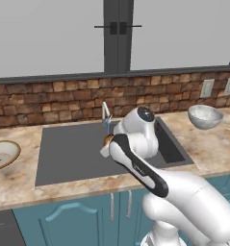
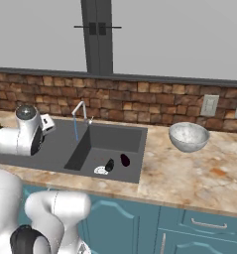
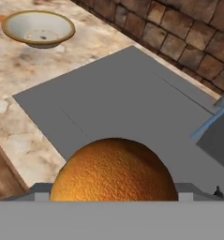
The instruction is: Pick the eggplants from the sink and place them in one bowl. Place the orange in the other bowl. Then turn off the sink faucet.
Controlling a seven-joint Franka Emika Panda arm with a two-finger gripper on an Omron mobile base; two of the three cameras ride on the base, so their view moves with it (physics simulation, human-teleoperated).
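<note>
- The gripper is over the middle of the sink, close in front of the faucet. The orange sits right in it, clear of the basin floor.
- I read that as jaws spread wide and clamped on the orange. The fruit hides the fingertips themselves, so I can't say how much contact there really is.
- The tan-rimmed bowl it's meant for is on the counter, past the sink's left edge and well apart from the hand.
- Biggest worry is that a round fruit in two small fingers could squirt out on the swing left. It would land back in the basin or roll along the counter.
- The faucet and its water stream are just beside the hand. Pulling out carelessly could clip the spout.
- That bowl is shallow, so letting go from too high could bounce the orange over the rim.
- Both eggplants lie near the sink's front edge toward its right corner, next to the drain. One is almost touching the drain.
- They look glossy, so I'd guess they're slippery to pinch.
- The speckled bowl waits on the counter right of the sink, toward the back edge.
- Water's running, so the tap isn't off yet.
</note>
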